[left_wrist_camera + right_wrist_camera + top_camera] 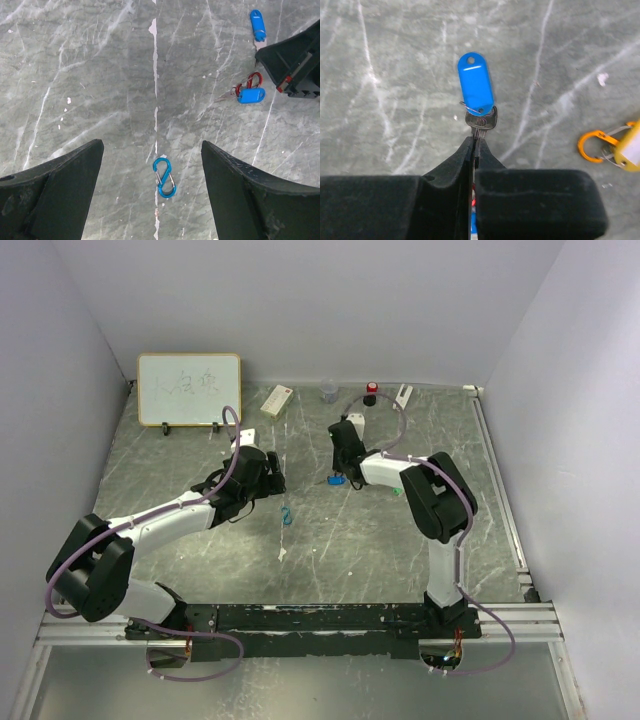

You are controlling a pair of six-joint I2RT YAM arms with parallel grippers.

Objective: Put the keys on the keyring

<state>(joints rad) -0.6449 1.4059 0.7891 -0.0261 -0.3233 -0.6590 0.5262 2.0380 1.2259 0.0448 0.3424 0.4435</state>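
Observation:
My right gripper (475,142) is shut on the blade of a metal key (480,121) that carries a blue tag (476,85), held just above the table. The left wrist view shows this tag (257,25) beyond the right gripper (292,65). A second blue tag joined to a red clip (248,93) lies under that gripper and also shows from the top (337,480). My left gripper (152,150) is open and empty above a blue S-shaped carabiner (164,177), which also shows from the top (287,514). From the top, the left gripper (272,480) and right gripper (340,465) are close together.
An orange carabiner (591,146) with a yellow tag (631,149) lies right of my right gripper. At the back stand a whiteboard (188,390), a small box (276,400), a clear cup (328,391), a red-capped item (371,390) and a white item (403,395).

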